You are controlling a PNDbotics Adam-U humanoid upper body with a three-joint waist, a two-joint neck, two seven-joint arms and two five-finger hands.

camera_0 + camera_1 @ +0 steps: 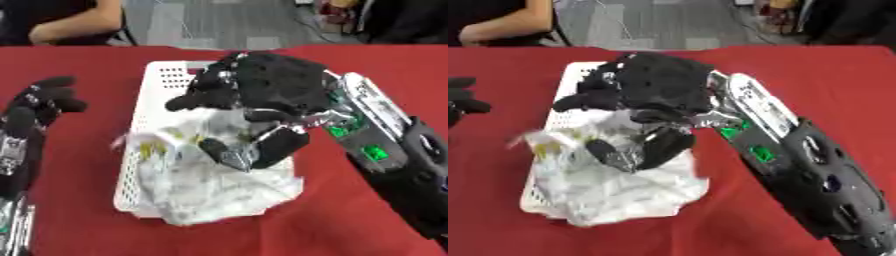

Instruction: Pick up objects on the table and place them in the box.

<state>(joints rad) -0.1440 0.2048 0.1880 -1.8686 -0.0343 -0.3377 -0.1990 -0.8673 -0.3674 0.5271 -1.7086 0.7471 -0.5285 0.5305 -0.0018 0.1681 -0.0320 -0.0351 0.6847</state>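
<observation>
Right hand (262, 95), mid-frame, fingers open, pointing left over the crumpled white plastic bag (210, 185) falling into the white basket (162, 75) centre-left; bag prob. light, soft, slippery, so pinch a bunched fold; left hand (39, 105) idle at left edge, fingers relaxed.

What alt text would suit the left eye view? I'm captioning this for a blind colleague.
The robot's right hand hovers, fingers open, over crumpled white plastic packaging falling into a white slotted box on a red table. Its left hand rests idle at the left edge, fingers up.
</observation>
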